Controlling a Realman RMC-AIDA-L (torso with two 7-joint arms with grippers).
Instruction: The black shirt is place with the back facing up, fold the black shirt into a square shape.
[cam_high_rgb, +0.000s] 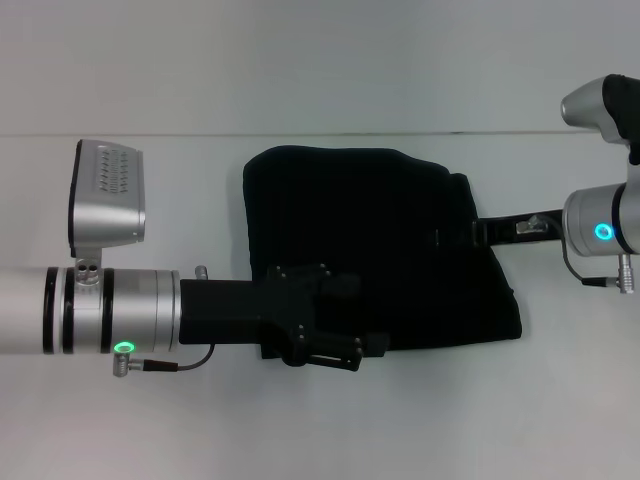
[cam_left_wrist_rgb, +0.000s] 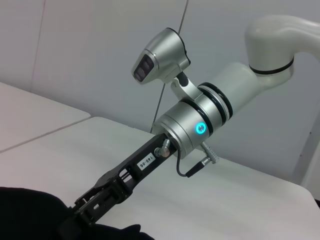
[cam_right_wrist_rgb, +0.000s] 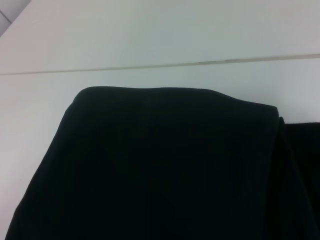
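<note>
At the shirt's 7 o'clock, my left gripper (cam_high_rgb: 330, 345) hovers over the black shirt (cam_high_rgb: 400, 230); right gripper (cam_high_rgb: 478, 232) at 3 o'clock steadies the fold. Jaw states: left open; right, cannot tell.

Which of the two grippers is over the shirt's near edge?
The left gripper; the right gripper meets the black shirt at its right side instead.

White tabletop (cam_high_rgb: 120, 420) with the black shirt (cam_high_rgb: 400, 240) lying on it.
You see the shirt folded into a compact, roughly square bundle near the middle of the tabletop, its far-left corner rounded; a thin seam line crosses the surface just beyond its far edge.
</note>
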